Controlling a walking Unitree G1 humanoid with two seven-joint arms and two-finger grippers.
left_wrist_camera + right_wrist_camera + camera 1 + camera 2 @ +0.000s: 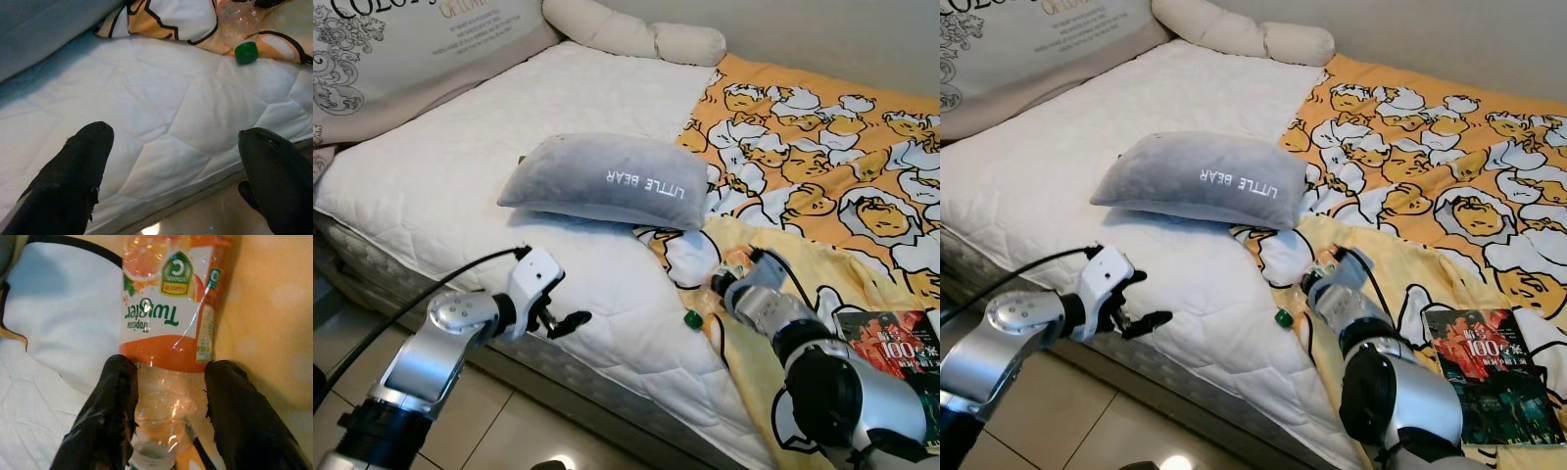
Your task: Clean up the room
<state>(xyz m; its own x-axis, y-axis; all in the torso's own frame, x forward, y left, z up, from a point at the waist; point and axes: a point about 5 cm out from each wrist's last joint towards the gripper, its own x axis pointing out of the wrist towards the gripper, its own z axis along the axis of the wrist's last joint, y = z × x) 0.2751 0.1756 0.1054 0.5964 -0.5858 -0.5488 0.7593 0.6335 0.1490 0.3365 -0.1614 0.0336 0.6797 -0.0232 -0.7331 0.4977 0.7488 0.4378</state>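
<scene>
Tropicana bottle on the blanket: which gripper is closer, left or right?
Right. The right gripper has its fingers on either side of the bottle near its neck. The left gripper hangs open over the mattress edge, well off to the bottle's left.

- Up top we've got the mattress (440,186) filling the left half of the frame, blanket (822,166) spread over its right half.
- Pillow (607,181) sits dead centre, its right end on the blanket edge.
- Bottle (171,333) lies below the pillow, on the blanket.
- Book (1494,377) rests lower right on the blanket.
- Bolster (636,34) runs along the top edge.
</scene>
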